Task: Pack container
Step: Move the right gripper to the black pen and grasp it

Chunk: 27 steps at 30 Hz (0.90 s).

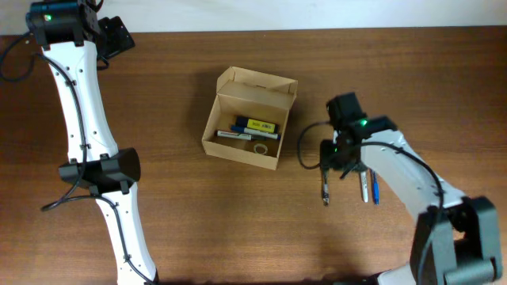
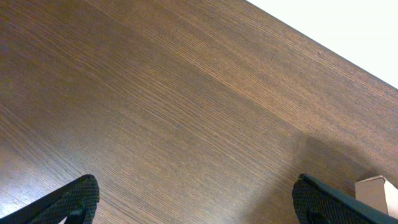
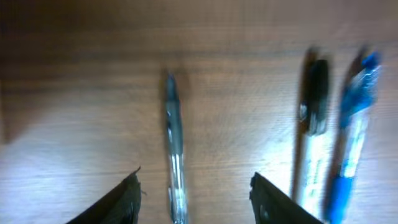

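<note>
Container (image 1: 238, 150) of plain tan cardboard at mid-counter (image 1: 174, 222), sitting slightly askew. Flap lid (image 1: 257, 81) is hinged open along the edge toward the top of the overhead view. Inside on the box floor: a yellow-bodied marker (image 1: 258, 125), two white-barrelled markers beside it, and a small ring-shaped item (image 1: 260, 148) against the near wall. The finer details are too small to make out.

Right of the container and well apart from it, three pens lie loose on the counter, roughly parallel:
- clear-barrelled pen (image 3: 175, 155), the nearest to the container
- white pen with a black cap (image 3: 314, 118)
- blue pen (image 3: 351, 137), just beside the white one

Right gripper (image 3: 194, 180) hangs low over this group. Its jaws are spread and straddle the clear pen, with bare wood showing on both sides of the barrel. Nothing is pinched. The wrist view is blurred.

Left gripper (image 2: 196, 190) is off at the far left corner of the counter, well away from the container. Jaws are spread wide with nothing but wood grain between them. One pale corner of the cardboard shows at the lower right edge of that wrist view.
</note>
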Each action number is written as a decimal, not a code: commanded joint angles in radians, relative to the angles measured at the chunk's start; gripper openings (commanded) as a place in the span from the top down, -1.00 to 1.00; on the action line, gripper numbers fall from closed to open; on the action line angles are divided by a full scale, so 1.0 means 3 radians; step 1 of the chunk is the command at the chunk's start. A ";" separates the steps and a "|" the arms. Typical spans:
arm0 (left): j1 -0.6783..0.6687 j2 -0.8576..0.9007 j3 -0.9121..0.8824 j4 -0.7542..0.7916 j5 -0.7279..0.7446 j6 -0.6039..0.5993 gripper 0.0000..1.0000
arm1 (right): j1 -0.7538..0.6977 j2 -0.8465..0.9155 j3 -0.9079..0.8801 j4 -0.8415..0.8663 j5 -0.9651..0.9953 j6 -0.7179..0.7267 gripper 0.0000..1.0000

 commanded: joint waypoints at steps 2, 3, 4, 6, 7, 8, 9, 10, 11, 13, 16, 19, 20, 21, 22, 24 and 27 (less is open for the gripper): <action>0.0020 -0.0014 -0.0004 -0.0005 -0.0028 0.0041 -1.00 | -0.0017 0.0139 -0.0210 0.0134 -0.0153 0.0170 -0.07; 0.0020 -0.0014 -0.0004 -0.0004 -0.0028 0.0039 -1.00 | -0.0015 0.0169 -0.0252 0.0178 -0.0154 0.0170 -0.06; 0.0020 -0.0014 -0.0004 -0.0004 -0.0028 0.0041 -1.00 | -0.0015 0.0197 -0.0282 0.0221 -0.0154 0.0169 -0.07; 0.0020 -0.0014 -0.0004 -0.0004 -0.0028 0.0041 -1.00 | -0.0015 0.0268 -0.0345 0.0301 -0.0159 0.0167 -0.07; 0.0020 -0.0014 -0.0004 -0.0005 -0.0028 0.0041 -1.00 | -0.0015 0.0294 -0.0364 0.0333 -0.0188 0.0137 -0.07; 0.0020 -0.0014 -0.0004 -0.0004 -0.0027 0.0039 -1.00 | -0.0015 0.0326 -0.0385 0.0369 -0.0217 0.0131 -0.07; 0.0020 -0.0014 -0.0004 -0.0004 -0.0027 0.0041 -1.00 | -0.0015 0.0355 -0.0408 0.0399 -0.0242 0.0130 -0.06; 0.0020 -0.0014 -0.0004 -0.0004 -0.0027 0.0041 -0.99 | -0.0015 0.0373 -0.0422 0.0413 -0.0244 0.0131 -0.04; 0.0022 -0.0014 -0.0004 -0.0005 -0.0028 0.0041 -1.00 | -0.0015 0.0394 -0.0450 0.0436 -0.0253 0.0131 -0.01; 0.0020 -0.0014 -0.0004 -0.0005 -0.0027 0.0041 -1.00 | -0.0015 0.0415 -0.0478 0.0454 -0.0253 0.0130 0.08; 0.0020 -0.0014 -0.0004 -0.0005 -0.0028 0.0041 -1.00 | -0.0015 0.0430 -0.0498 0.0469 -0.0253 0.0131 0.27; 0.0020 -0.0014 -0.0004 -0.0004 -0.0028 0.0041 -1.00 | -0.0015 0.0430 -0.0498 0.0496 -0.0252 0.0131 0.68; 0.0020 -0.0014 -0.0004 -0.0004 -0.0027 0.0041 -1.00 | -0.0015 0.0430 -0.0498 0.0505 -0.0252 0.0131 0.81; 0.0020 -0.0014 -0.0004 -0.0005 -0.0028 0.0041 -1.00 | -0.0015 0.0430 -0.0498 0.0519 -0.0252 0.0131 0.92; 0.0020 -0.0014 -0.0004 -0.0004 -0.0027 0.0041 -1.00 | -0.0015 0.0430 -0.0498 0.0533 -0.0253 0.0117 0.92; 0.0020 -0.0014 -0.0004 -0.0004 -0.0027 0.0041 -1.00 | -0.0015 0.0429 -0.0491 0.0656 -0.0320 -0.0127 0.92; 0.0020 -0.0014 -0.0004 -0.0005 -0.0028 0.0041 -0.99 | -0.0015 0.0429 -0.0371 0.0662 -0.0347 -0.0284 0.92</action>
